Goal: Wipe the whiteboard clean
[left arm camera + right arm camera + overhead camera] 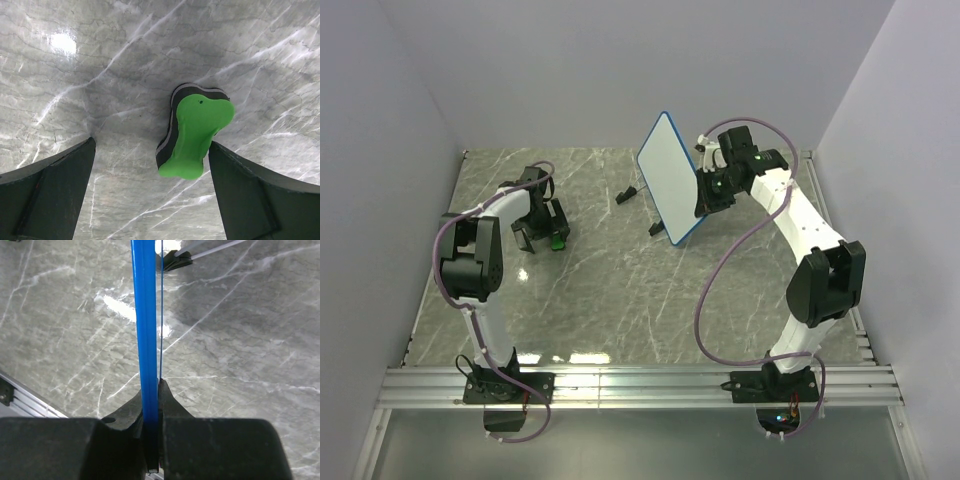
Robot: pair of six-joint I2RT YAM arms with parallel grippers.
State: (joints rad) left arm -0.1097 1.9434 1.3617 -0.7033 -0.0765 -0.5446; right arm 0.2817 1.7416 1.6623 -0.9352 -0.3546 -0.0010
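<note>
Grey marble-look tabletop point(620, 300), plain pale walls point(620, 70) on three sides. Small rectangular white board with thin blue rim point(669, 185) stands on edge at far centre of the table, tilted, plain white face turned toward the left side. Two small black stand feet point(632, 195) stick out on that side; can't tell if they touch the table. Right gripper point(151, 402) is pinching the board's blue rim, pressed on both sides of it. Left gripper point(152, 195) sits low over the table at far left, jaws spread wide. Small green bone-shaped eraser with black-and-white backing point(197, 130) lies flat on the marble between them, just beside the finger point(260, 195) on the right of the wrist view.
</note>
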